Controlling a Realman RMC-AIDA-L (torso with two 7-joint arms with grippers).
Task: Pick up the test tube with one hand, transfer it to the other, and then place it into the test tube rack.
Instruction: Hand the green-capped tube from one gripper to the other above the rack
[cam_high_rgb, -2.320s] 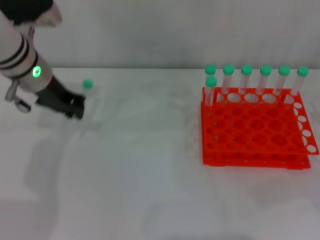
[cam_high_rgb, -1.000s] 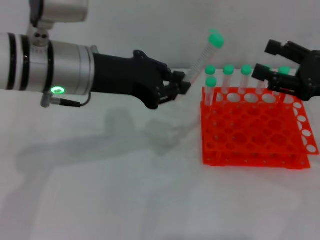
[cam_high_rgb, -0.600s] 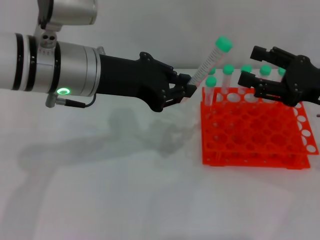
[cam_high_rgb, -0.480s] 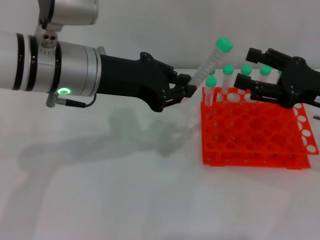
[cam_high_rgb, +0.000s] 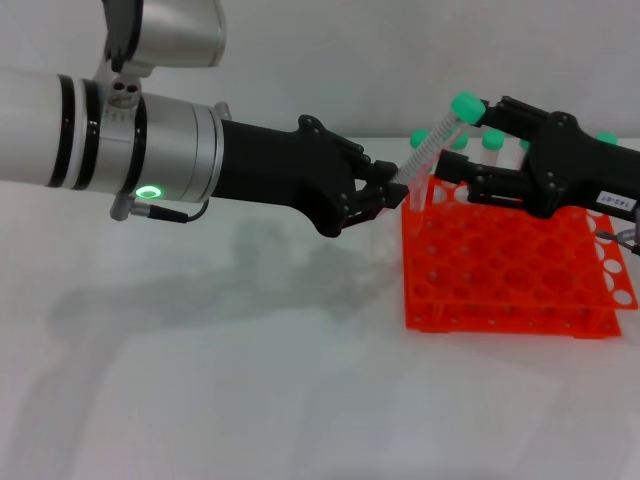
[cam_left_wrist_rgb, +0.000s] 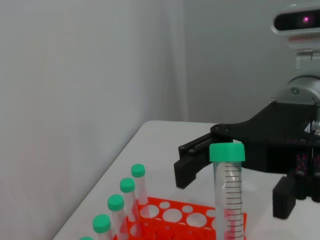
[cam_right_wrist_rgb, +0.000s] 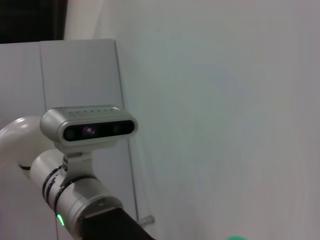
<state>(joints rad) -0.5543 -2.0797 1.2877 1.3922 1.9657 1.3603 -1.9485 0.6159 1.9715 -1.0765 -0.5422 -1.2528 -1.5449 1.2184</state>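
My left gripper (cam_high_rgb: 388, 192), black on the white and silver arm, is shut on the lower end of the test tube (cam_high_rgb: 432, 148). It holds the tube slanted in the air over the left back corner of the orange-red rack (cam_high_rgb: 510, 270). The tube's green cap (cam_high_rgb: 466, 105) points up and right. My right gripper (cam_high_rgb: 478, 145), black with a white label, is open, its fingers just short of the tube's upper part, not closed on it. The left wrist view shows the tube (cam_left_wrist_rgb: 227, 200) with the right gripper's spread fingers (cam_left_wrist_rgb: 187, 170) behind it.
Several other green-capped tubes (cam_high_rgb: 492, 140) stand in the rack's back row, partly hidden by the right gripper; they also show in the left wrist view (cam_left_wrist_rgb: 122, 200). The rack's front holes are free. The right wrist view shows the left arm (cam_right_wrist_rgb: 75, 200) and a wall.
The left arm lifted the tube from the table at the far left and carried it right to the rack. The right gripper moved left until its open fingers are just short of the tube's upper part.
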